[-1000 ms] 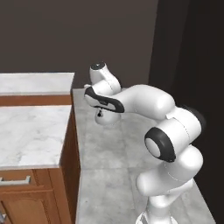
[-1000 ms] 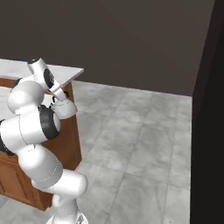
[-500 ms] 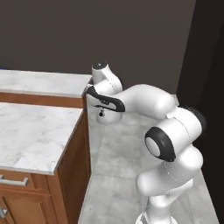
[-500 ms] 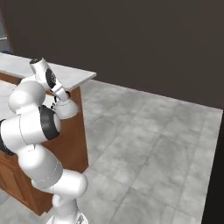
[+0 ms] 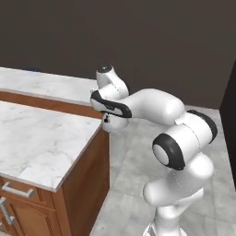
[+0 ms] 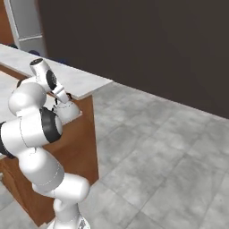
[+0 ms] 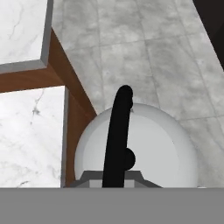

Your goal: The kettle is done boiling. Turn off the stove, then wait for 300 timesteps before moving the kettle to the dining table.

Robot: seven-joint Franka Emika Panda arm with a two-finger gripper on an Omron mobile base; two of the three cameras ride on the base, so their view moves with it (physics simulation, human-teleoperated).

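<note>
Clamped tight on the black handle [image 7: 117,140] of the kettle [image 7: 151,144], gripper [image 5: 107,119] carrying it in the air just off the corner of the near marble counter [image 5: 41,143], above the grey tiled floor [image 6: 152,152]. Beyond, past a wooden gap, a second marble slab [image 5: 50,85] running left; farther back, a dark wall [image 5: 138,37]

A rendered home kitchen — white grey-veined marble surface [image 5: 41,143] on brown wooden cabinets with drawer handles [image 5: 18,190], grey stone-tiled floor [image 6: 161,147], dark walls.
</note>
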